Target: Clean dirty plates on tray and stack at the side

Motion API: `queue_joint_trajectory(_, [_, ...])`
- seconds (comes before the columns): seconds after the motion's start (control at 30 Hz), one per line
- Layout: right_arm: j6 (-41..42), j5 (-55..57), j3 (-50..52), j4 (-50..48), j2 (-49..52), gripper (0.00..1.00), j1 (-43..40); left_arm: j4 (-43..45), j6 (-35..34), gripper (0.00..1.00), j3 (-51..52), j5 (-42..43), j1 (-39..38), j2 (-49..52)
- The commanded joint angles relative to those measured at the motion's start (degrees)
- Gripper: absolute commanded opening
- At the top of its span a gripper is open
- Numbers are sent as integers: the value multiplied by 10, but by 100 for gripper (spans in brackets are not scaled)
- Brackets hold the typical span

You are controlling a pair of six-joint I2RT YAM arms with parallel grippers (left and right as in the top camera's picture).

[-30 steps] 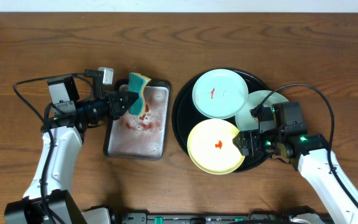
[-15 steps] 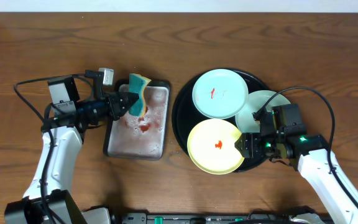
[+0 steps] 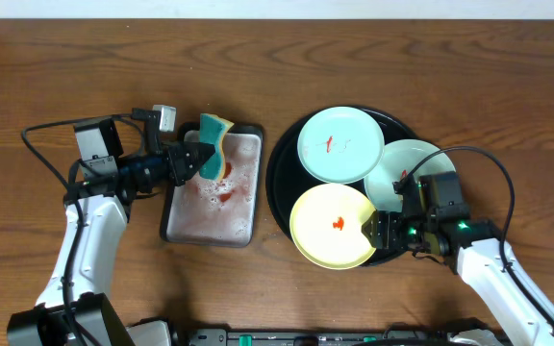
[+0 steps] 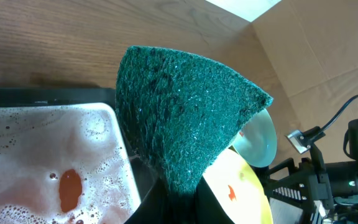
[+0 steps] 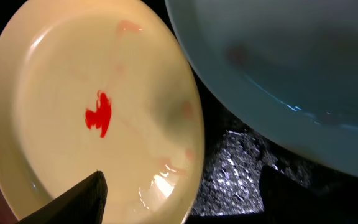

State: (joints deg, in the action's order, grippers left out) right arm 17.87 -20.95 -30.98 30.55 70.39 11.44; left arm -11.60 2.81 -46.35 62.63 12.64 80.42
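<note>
The black round tray (image 3: 283,165) holds three plates. A mint-green plate (image 3: 340,144) with a red smear lies at the back. A second mint-green plate (image 3: 407,168) lies at the right. The pale yellow plate (image 3: 332,227) with a red spot lies at the front and also shows in the right wrist view (image 5: 92,112). My right gripper (image 3: 378,229) is open, its fingers straddling the yellow plate's right rim (image 5: 179,193). My left gripper (image 3: 188,160) is shut on a teal sponge (image 3: 214,144), held above the grey metal tray; the sponge shows in the middle of the left wrist view (image 4: 185,118).
The rectangular grey metal tray (image 3: 243,207) holds foamy water tinted red, left of the black tray. Its foam and a red blob show in the left wrist view (image 4: 70,186). Bare wooden table lies all around. Cables trail from both arms.
My right gripper has slid down and toward the front along the tray's front right, closing in on the yellow plate's rim. The right mint-green plate shows more. The left arm has not moved.
</note>
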Motion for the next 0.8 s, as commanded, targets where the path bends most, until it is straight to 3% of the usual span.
queue_joint_trajectory(0.0, [10, -3, 8, -18, 1, 76, 14, 1, -3, 8, 2, 7, 2, -7])
queue_joint_trajectory(0.1, [10, -3, 8, -29, 1, 75, 14, -12, -3, 7, 2, -31, -3, -7])
queue_joint_trajectory(0.3, [14, -3, 8, -33, 1, 66, 14, -78, -6, 8, 2, -202, -54, -7])
queue_joint_trajectory(0.53, [29, -3, 15, -35, 1, 66, 14, -120, -99, 7, 9, -450, -147, -7])
queue_joint_trajectory(0.77, [29, -3, 15, -41, 1, 66, 14, -120, -169, 7, 23, -506, -219, 0])
